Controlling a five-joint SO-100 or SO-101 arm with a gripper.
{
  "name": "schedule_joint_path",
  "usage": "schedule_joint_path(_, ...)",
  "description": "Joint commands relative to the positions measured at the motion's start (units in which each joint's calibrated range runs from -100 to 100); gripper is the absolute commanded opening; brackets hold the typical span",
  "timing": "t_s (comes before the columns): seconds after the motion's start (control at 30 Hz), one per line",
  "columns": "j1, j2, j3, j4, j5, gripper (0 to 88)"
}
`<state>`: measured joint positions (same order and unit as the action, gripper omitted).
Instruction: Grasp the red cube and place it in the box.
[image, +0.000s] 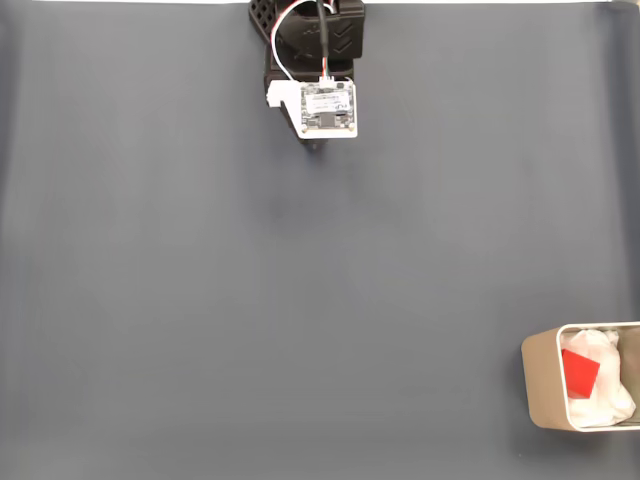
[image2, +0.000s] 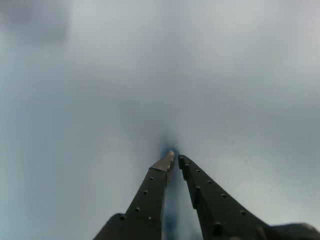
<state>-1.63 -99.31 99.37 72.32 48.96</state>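
The red cube lies inside the box on white padding, at the lower right of the fixed view. The box is beige with rounded corners and runs off the right edge. My arm is folded at the top centre of the fixed view, far from the box, with the gripper barely showing under the white wrist camera. In the wrist view the gripper points at the bare grey mat. Its two dark fingers nearly meet at the tips, with nothing between them.
A dark blue-grey mat covers the table. The arm's black wrist shows at the top edge. White padding fills the box around the cube.
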Motion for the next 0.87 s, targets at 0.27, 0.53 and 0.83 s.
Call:
schedule_joint_path(0.27, 0.71, -0.69, 0.45, 3.59, -0.20, 0.0)
schedule_joint_path(0.53, 0.71, -0.69, 0.45, 3.59, -0.15, 0.0)
schedule_joint_path(0.83, 0.71, -0.69, 0.45, 3.59, -0.15, 0.0)
